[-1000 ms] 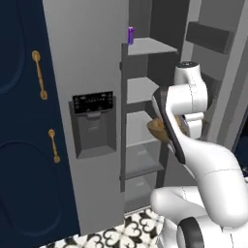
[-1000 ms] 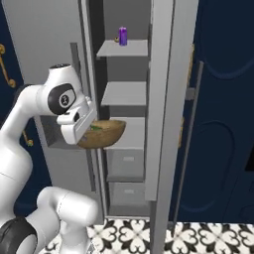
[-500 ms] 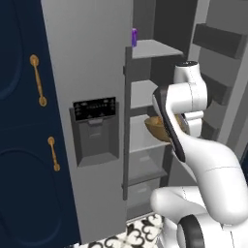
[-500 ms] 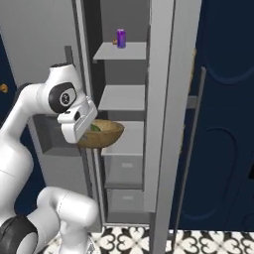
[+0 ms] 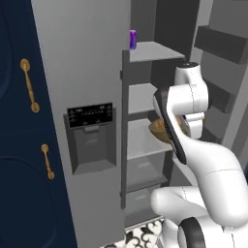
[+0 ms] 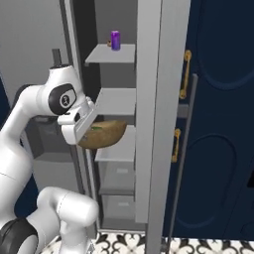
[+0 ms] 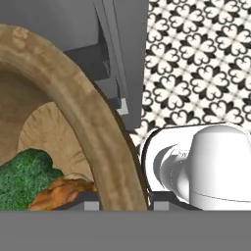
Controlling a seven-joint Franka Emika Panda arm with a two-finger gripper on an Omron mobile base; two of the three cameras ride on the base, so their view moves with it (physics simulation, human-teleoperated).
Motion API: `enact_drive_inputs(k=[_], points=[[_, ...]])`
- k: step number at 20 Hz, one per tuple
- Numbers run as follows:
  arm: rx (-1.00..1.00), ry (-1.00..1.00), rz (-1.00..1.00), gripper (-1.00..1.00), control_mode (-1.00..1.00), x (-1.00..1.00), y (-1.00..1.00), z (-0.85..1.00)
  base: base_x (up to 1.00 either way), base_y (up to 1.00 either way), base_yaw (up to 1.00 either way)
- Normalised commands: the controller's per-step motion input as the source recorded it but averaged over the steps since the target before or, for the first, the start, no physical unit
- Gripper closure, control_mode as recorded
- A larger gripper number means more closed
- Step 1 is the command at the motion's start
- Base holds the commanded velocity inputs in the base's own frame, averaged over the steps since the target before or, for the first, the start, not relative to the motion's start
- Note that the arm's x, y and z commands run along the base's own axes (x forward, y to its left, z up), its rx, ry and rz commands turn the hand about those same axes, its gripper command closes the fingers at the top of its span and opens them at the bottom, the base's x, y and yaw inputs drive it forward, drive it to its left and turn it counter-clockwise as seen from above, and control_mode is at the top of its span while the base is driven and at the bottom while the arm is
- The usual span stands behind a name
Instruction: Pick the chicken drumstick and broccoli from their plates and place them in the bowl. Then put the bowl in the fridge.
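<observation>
At the open fridge front, the gripper (image 6: 85,130) is clamped on the rim of the bowl (image 6: 103,134), one finger inside the wall and one outside; in the hand view the fingertips straddle the wooden rim at 6 o'clock. The bowl is carried level, off any shelf, hanging in front of the middle shelf (image 6: 118,149) of the compartment.

Inside the bowl, hand view: the broccoli (image 7: 22,176) lies at 8 o'clock against the pale tan inner floor, with the chicken drumstick (image 7: 61,192) touching it on its 4 o'clock side, both close under the rim by the fingers. In the right base view a sliver of green shows over the bowl's near edge.

From the left base view the bowl (image 5: 162,130) is partly hidden behind the arm's forearm, at 3 o'clock of the shelf edge.

The fridge (image 5: 82,72) stands grey, its dispenser panel (image 5: 91,116) at 9 o'clock of the bowl. Top shelf carries a purple can (image 6: 115,40), at 12 o'clock above the bowl, well apart. Drawers (image 6: 118,176) sit at 6 o'clock below. Navy cabinets with brass handles (image 6: 186,74) flank the fridge. Patterned tile floor (image 7: 196,63) shows beneath.
</observation>
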Motion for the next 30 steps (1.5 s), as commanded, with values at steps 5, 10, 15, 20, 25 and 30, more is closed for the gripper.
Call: enact_drive_inputs(k=[5,10,15,20,25,30], points=[[0.00,0.00,0.00,1.00,1.00,0.00,0.00,0.00,0.34,-0.29,0.06],[0.00,0.00,0.00,1.00,1.00,0.00,0.00,0.00,0.40,-0.18,0.08],[0.00,0.00,0.00,1.00,1.00,0.00,0.00,0.00,0.32,-0.08,0.11],[0.00,0.00,0.00,1.00,1.00,0.00,0.00,0.00,0.55,-0.14,0.10],[0.00,0.00,0.00,1.00,1.00,0.00,0.00,0.00,0.49,-0.14,0.07],[0.00,-0.08,0.02,1.00,-1.00,0.00,-0.10,-0.09,0.02,-0.05,0.00]])
